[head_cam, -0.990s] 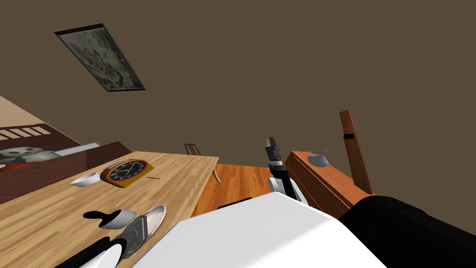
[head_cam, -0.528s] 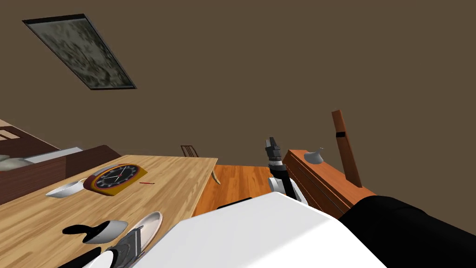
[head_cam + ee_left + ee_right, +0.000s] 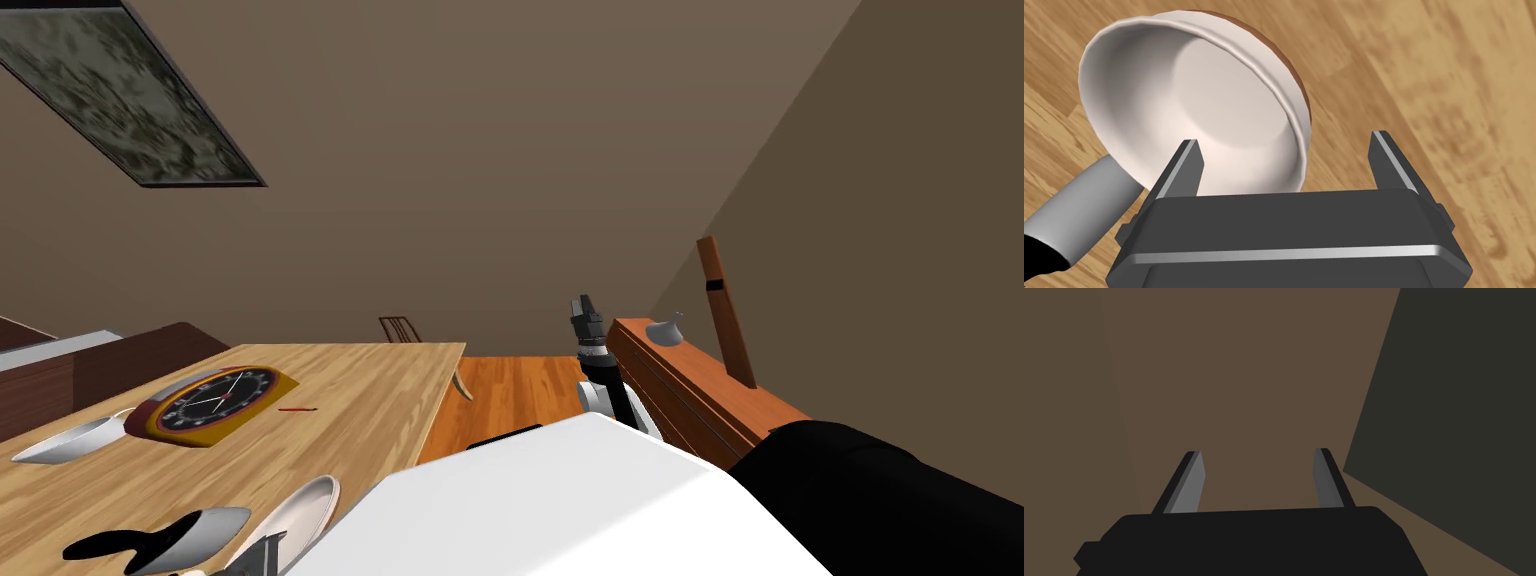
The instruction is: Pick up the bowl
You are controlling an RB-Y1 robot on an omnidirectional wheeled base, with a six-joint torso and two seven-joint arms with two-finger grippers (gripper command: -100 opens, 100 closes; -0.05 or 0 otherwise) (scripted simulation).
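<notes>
White bowl (image 3: 1189,100) — near edge hidden behind left jaws, spread; right jaws spread.

Brown walls (image 3: 480,150) meet in a corner, one bearing a dark-framed mottled panel (image 3: 120,100). A light wooden table (image 3: 380,390) stands on an orange plank floor (image 3: 515,385), a reddish cabinet (image 3: 690,395) nearby.

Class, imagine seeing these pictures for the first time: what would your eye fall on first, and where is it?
The white bowl on the light wooden table strikes first, close ahead of the left gripper, whose jaws stand open. Next, the round dark-faced clock lying farther along that table in the head view.
</notes>
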